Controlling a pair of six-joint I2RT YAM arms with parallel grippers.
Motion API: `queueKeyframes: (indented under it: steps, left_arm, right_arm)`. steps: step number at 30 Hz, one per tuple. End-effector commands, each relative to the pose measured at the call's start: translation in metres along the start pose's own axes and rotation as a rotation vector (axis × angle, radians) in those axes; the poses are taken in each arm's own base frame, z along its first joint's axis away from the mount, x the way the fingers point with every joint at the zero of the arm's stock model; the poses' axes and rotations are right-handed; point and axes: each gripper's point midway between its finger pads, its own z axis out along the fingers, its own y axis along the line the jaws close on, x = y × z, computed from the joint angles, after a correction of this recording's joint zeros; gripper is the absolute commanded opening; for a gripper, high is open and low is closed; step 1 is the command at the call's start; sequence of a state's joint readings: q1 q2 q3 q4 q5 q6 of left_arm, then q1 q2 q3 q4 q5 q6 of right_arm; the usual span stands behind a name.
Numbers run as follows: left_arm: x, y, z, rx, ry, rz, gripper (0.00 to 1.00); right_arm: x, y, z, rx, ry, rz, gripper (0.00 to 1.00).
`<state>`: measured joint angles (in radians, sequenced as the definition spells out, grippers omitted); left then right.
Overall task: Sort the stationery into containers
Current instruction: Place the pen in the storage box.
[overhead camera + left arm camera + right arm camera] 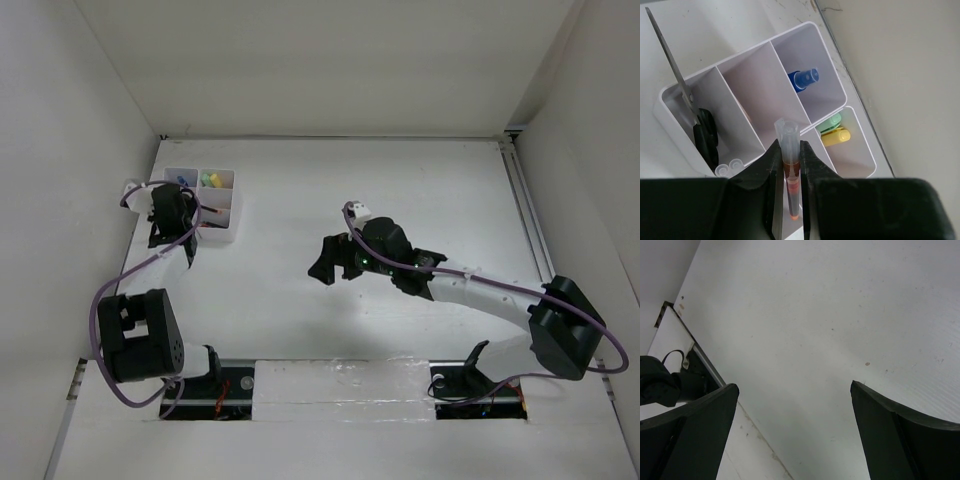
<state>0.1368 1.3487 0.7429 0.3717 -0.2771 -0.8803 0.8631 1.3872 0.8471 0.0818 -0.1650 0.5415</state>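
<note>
My left gripper (789,145) is shut on a red pen (788,131) with a clear cap, held upright above the white organizer box (671,107). In the box's compartments lie black-handled scissors (704,136), a blue-capped bottle (804,80), a green highlighter (830,121) and a yellow highlighter (836,135). Two clear pen caps (729,166) stick up beside my left finger. From above, the left gripper (172,218) hangs at the near left side of the box (222,222). My right gripper (335,262) stands open over bare table at mid-table, with nothing between its fingers (900,440).
White enclosure walls (80,150) close in the table on the left, back and right. A metal rail (527,215) runs along the right edge. In the right wrist view a black cable and mount (662,382) sit by the table's edge.
</note>
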Motion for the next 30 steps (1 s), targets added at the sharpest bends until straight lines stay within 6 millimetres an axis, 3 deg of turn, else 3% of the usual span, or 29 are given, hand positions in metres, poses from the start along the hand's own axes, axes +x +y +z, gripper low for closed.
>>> queueKeyframes:
  steps: [1, 11, 16, 19, 21, 25, 30]
  left_arm:
    - [-0.004, -0.011, 0.003, 0.036, -0.015, -0.011, 0.0]
    - [0.011, 0.002, 0.005, 0.009, 0.028, 0.004, 0.0]
    - [0.02, 0.004, 0.005, 0.001, 0.049, 0.015, 0.15]
    - [0.021, -0.01, 0.002, 0.013, 0.037, 0.05, 0.34]
    - [0.023, -0.008, 0.002, 0.002, 0.044, 0.043, 0.51]
    - [0.005, -0.018, -0.008, 0.021, 0.002, 0.028, 0.66]
    - [-0.026, -0.047, -0.031, 0.102, -0.055, -0.01, 0.74]
  right_arm:
    - [-0.016, 0.01, -0.005, -0.041, -0.058, -0.026, 1.0]
    - [-0.012, 0.006, -0.007, -0.029, -0.055, -0.024, 1.0]
    - [-0.01, 0.005, -0.009, -0.029, -0.055, -0.024, 1.0]
    - [-0.01, 0.005, -0.009, -0.029, -0.055, -0.024, 1.0]
    - [-0.01, 0.005, -0.009, -0.029, -0.055, -0.024, 1.0]
    - [-0.015, 0.009, -0.013, -0.038, -0.07, -0.027, 1.0]
    - [-0.017, 0.011, -0.016, -0.038, -0.071, -0.036, 1.0]
